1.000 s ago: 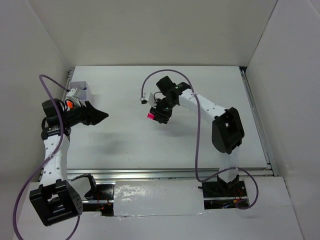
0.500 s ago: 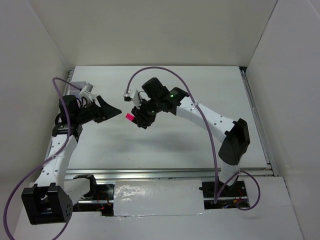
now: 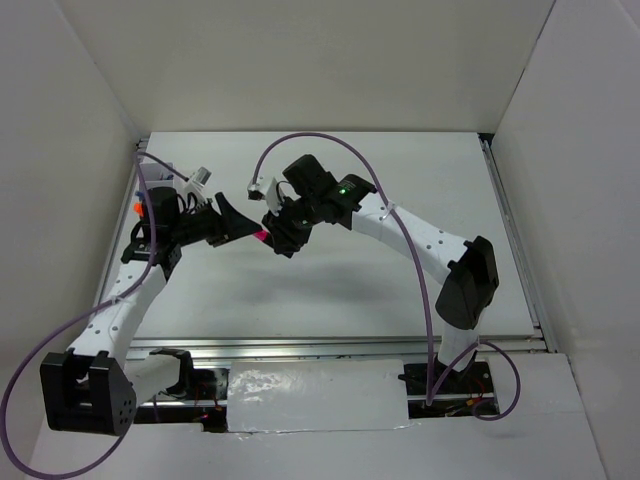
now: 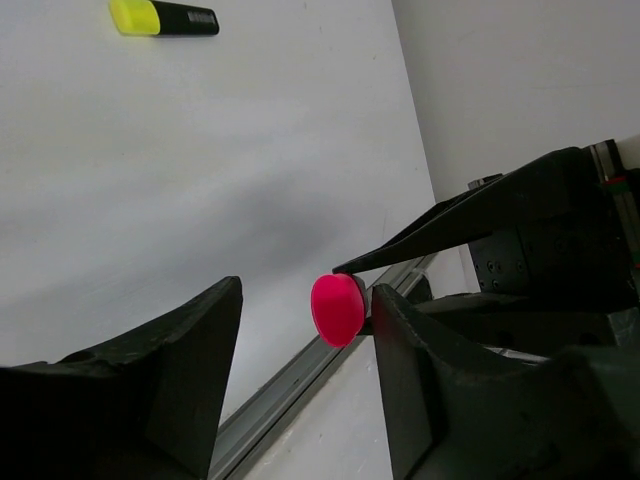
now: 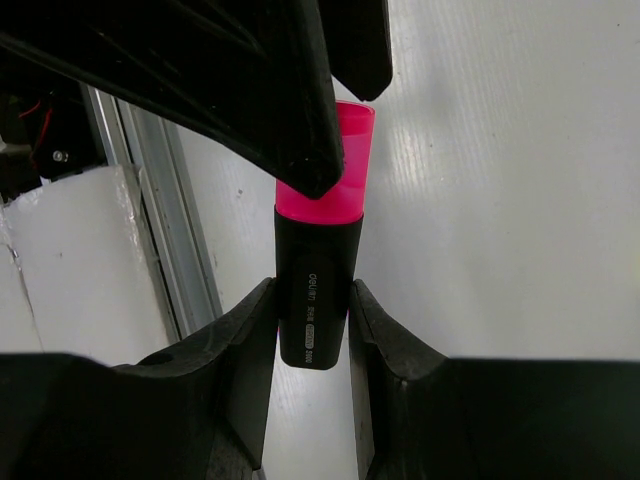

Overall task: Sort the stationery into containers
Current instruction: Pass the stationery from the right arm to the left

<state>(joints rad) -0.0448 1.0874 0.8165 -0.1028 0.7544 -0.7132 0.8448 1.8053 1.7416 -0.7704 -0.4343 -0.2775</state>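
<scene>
Above white table (image 3: 330, 290), right end effector (image 5: 311, 310) grips pink highlighter (image 5: 320, 270), its cap (image 4: 338, 308) between left end effector's (image 4: 305, 300) parted jaws.

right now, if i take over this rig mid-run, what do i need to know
Right gripper: shut on the black barrel of the pink highlighter, held in the air with its cap toward the left arm.
Left gripper: open, jaws on either side of the pink cap, not closed on it.
Yellow highlighter: lies loose on the table.
No container shows clearly in these views.
Done: pink highlighter lifted and presented for handover.
Left: close left, release right, probably drop it in the container; then the yellow one.
</scene>
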